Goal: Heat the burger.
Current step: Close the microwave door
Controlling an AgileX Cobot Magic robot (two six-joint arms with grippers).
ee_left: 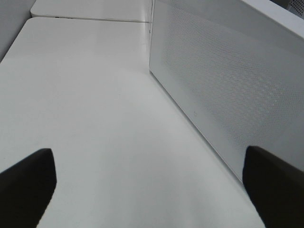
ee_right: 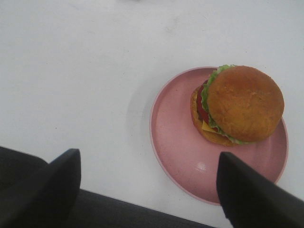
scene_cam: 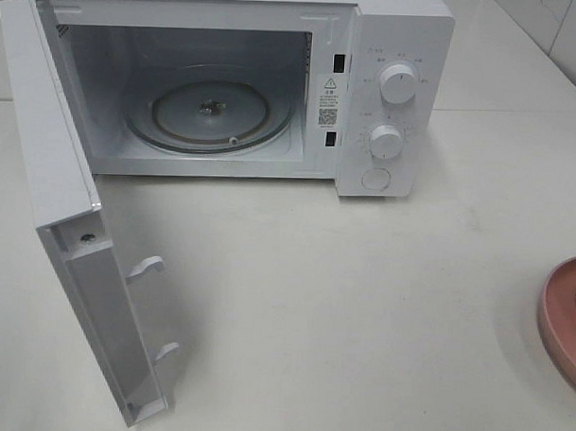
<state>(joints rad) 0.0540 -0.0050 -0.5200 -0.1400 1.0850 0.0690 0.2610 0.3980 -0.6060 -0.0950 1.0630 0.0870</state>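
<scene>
White microwave (scene_cam: 226, 81) already open, turntable (scene_cam: 211, 109) bare. Burger (ee_right: 240, 104) sitting on pink plate (ee_right: 175, 156), well apart (nothing loaded). Right gripper (ee_right: 147, 190) spread above, left gripper (ee_left: 142, 190) spread, empty.

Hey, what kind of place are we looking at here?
Probably a kitchen-style test setup: a white microwave with its door swung open stands on a plain white table, and a burger sits on a pink plate.

Bright even light, soft faint shadows, slightly washed-out whites
</scene>
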